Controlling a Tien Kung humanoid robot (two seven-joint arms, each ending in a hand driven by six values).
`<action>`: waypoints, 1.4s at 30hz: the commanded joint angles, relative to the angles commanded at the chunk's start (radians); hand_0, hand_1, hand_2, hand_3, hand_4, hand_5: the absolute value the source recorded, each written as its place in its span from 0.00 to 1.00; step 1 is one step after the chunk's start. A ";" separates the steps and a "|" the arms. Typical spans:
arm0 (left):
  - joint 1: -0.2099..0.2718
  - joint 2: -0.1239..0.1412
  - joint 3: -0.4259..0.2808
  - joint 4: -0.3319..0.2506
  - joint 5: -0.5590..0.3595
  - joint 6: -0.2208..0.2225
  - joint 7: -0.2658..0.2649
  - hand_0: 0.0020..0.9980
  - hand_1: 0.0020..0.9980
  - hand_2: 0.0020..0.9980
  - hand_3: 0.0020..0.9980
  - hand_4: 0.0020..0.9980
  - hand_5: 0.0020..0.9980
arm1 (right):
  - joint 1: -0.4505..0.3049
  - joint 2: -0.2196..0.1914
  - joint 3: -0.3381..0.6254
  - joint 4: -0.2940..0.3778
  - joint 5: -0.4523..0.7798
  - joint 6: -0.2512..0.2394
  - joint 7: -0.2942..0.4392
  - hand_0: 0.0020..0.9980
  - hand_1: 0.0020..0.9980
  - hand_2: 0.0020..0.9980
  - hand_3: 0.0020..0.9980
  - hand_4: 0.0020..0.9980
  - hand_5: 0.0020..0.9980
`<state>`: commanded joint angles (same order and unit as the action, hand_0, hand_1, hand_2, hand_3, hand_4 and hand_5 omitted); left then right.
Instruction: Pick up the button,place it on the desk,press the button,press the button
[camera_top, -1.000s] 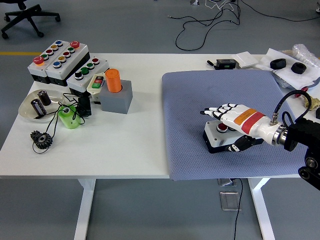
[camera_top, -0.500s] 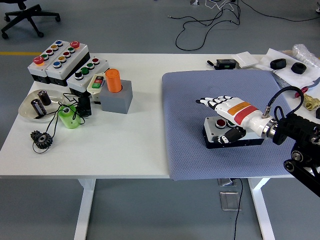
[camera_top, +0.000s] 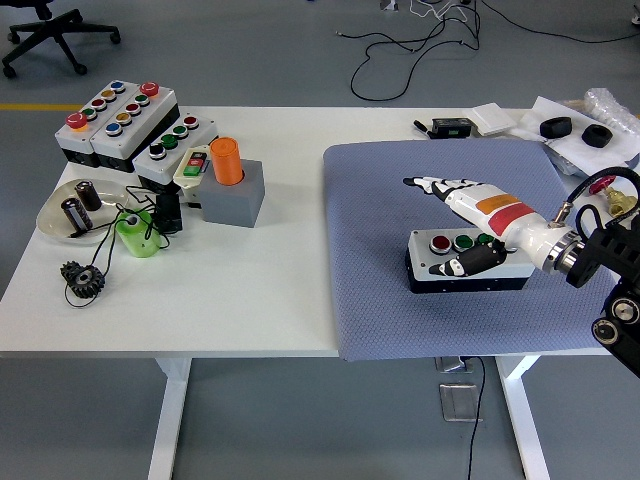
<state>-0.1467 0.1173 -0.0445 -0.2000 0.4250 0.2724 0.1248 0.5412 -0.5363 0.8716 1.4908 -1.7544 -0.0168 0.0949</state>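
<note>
A white-and-black button box (camera_top: 462, 261) lies on the blue-grey mat (camera_top: 380, 220), right of centre. Its top carries a red button (camera_top: 439, 242) and two green buttons (camera_top: 464, 241). My right hand (camera_top: 455, 205) hovers over the box's right part with its fingers stretched flat toward the upper left, open, holding nothing. Its thumb (camera_top: 472, 262) stretches left over the box's top. The red button and one green button show uncovered. My left arm is out of view.
Several button boxes (camera_top: 120, 122), a grey block with an orange cylinder (camera_top: 229, 160), a dish (camera_top: 55, 215), a green piece (camera_top: 136, 234) and a gear (camera_top: 82, 277) sit at the left. Small items lie at the back right (camera_top: 570, 128).
My right hand has lifted a little over the box. The green buttons, mostly covered a second ago, now show.
</note>
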 joint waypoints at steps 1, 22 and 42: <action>0.001 0.000 0.003 0.000 -0.001 0.000 0.001 0.60 0.51 0.48 0.47 0.28 0.98 | -0.006 -0.011 0.022 0.040 0.014 0.021 -0.033 0.86 0.73 0.78 0.95 0.97 0.10; 0.000 0.001 -0.004 -0.001 0.003 -0.005 -0.001 0.60 0.52 0.48 0.47 0.28 0.99 | -0.018 -0.090 0.026 0.117 0.101 0.227 -0.294 0.11 0.00 0.00 0.78 0.88 0.77; -0.008 0.001 -0.010 -0.001 0.005 -0.007 -0.002 0.60 0.51 0.48 0.47 0.28 0.99 | 0.005 -0.057 -0.039 0.051 0.069 0.251 -0.310 0.11 0.00 0.00 0.77 0.86 0.81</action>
<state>-0.1543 0.1188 -0.0546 -0.2013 0.4299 0.2653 0.1227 0.5465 -0.5936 0.8326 1.5418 -1.6854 0.2339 -0.2147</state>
